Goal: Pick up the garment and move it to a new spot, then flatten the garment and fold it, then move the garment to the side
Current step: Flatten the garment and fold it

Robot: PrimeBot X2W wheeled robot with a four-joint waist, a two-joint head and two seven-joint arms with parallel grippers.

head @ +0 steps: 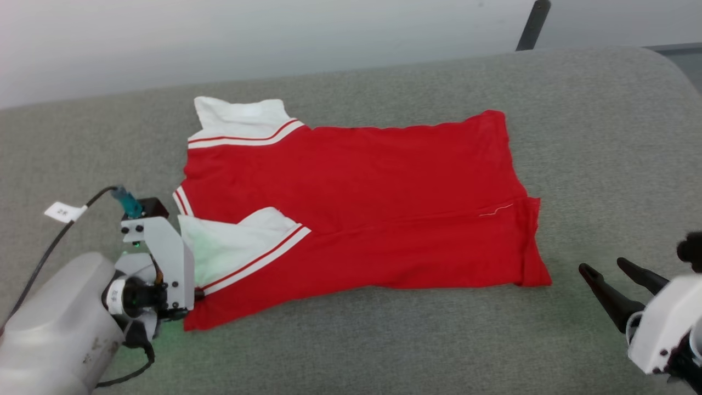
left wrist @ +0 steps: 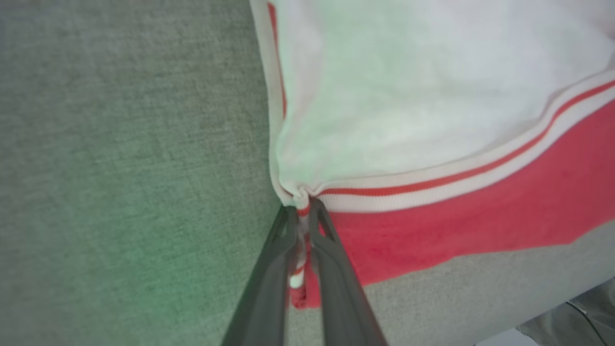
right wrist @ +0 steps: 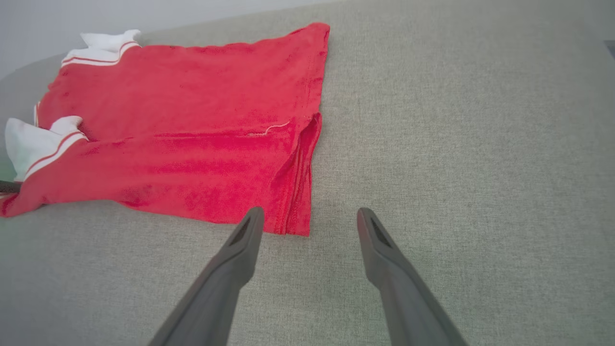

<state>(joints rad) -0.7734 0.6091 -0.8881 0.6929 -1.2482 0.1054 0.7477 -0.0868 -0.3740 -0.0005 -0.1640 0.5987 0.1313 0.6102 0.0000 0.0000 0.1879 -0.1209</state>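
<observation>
Grey woven tabletop (head: 384,340), soft red garment (head: 356,208) — left gripper (left wrist: 302,206) pinching trim.

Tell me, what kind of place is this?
Probably a robot test room: a grey cloth-covered table, a bare pale wall behind it, and one red garment laid out for folding.

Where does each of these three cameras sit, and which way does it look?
Head view: on the head, looking down at the red shirt on the grey surface; left gripper lower left, right gripper lower right.
Left wrist view: on the left wrist, looking along shut fingers pinching the shirt's trim.
Right wrist view: on the right wrist, past open fingers toward the shirt's hem.
Shared: head and right wrist views show both white sleeves.
</observation>
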